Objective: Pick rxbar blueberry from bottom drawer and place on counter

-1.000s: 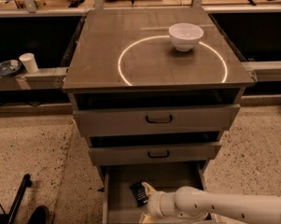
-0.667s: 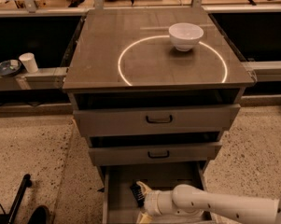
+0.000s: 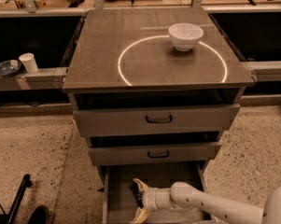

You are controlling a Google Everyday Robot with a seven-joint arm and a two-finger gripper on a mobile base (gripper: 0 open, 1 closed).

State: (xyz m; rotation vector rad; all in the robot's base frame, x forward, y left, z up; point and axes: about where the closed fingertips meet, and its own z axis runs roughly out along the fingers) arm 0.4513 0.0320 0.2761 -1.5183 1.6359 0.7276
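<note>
Cabinet with three drawers, seen from the front and above. The bottom drawer (image 3: 117,190) is pulled open at 6 o'clock, below the top drawer (image 3: 130,121) and the middle drawer (image 3: 126,156), both with black handles.

The pale arm (image 3: 200,204) enters from 4 o'clock and reaches into the bottom drawer. The claw (image 3: 138,199) sits low inside it, toward the left half, with its two fingers spread apart at 12 and 6 o'clock. The dark snack bar (image 3: 136,192) lies on the drawer floor between those fingers. From here it is hard to say whether either finger touches it.

The square bench (image 3: 102,55) on top of the cabinet bears a thin bright ring (image 3: 119,64). A white bowl (image 3: 185,35) stands upright on the ring's line at about 12 to 1 o'clock.

At 9 o'clock from the cabinet runs a long bench (image 3: 42,76), which carries a white cup (image 3: 28,62) and, just to its left, a dark dish (image 3: 7,68).
</note>
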